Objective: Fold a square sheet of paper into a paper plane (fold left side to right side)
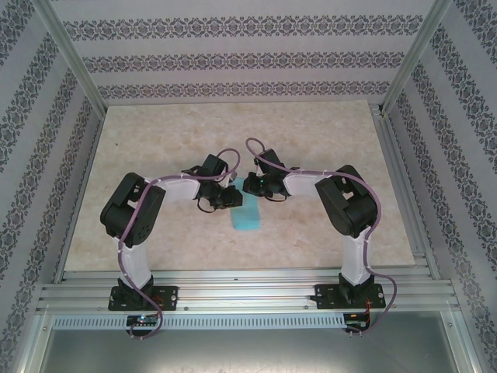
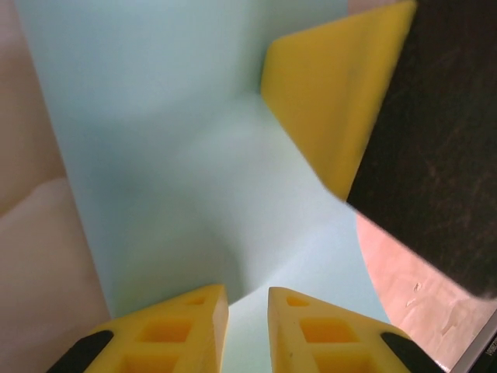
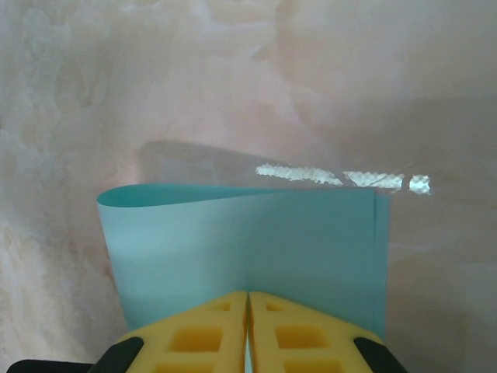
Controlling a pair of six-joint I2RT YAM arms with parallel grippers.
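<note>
Right jaws are pressing the square sheet of paper (image 3: 256, 241) down, mid surface (image 1: 155, 148); left jaws are sitting barely parted, can't tell if gripping; we're reckoning edges need lining up before creasing.

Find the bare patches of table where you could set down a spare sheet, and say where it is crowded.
Crowded: the centre, where the left gripper and right gripper meet at the paper. Free: the wide far strip of table between them and the back wall; the near strip between paper and rail, flanked by the left arm and right arm.
</note>
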